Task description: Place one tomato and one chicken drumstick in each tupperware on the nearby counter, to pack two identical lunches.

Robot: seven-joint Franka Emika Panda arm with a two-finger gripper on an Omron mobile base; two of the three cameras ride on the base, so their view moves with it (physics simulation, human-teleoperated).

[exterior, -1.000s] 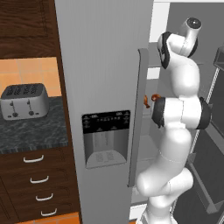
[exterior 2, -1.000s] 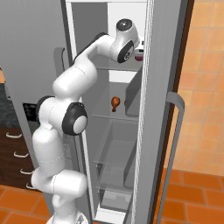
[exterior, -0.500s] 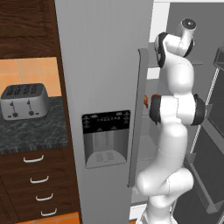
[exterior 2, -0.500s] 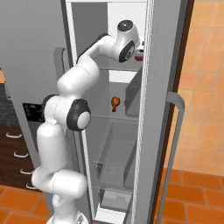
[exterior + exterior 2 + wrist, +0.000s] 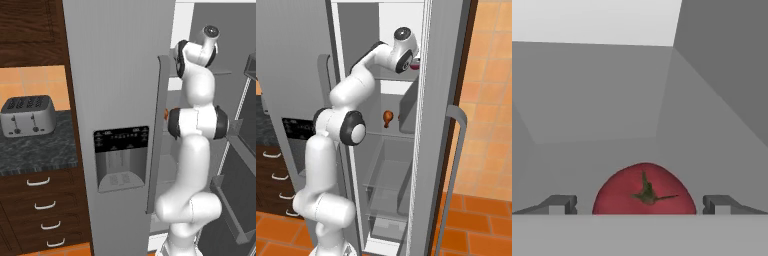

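- The left fingertip (image 5: 559,204) sits just left of the tomato (image 5: 644,191).
- The tomato is on a fridge shelf, right between the tips of the hand (image 5: 640,205).
- The hand is wide and holds nothing; it looks ready to squeeze.

A grey fridge (image 5: 120,90) stands open beside dark wood drawers (image 5: 35,210), a steel toaster (image 5: 27,116) and orange floor tiles (image 5: 481,225).

White arm folded upward, elbow bent, gripper (image 5: 640,205) level, its fingertips (image 5: 561,204) wide apart.
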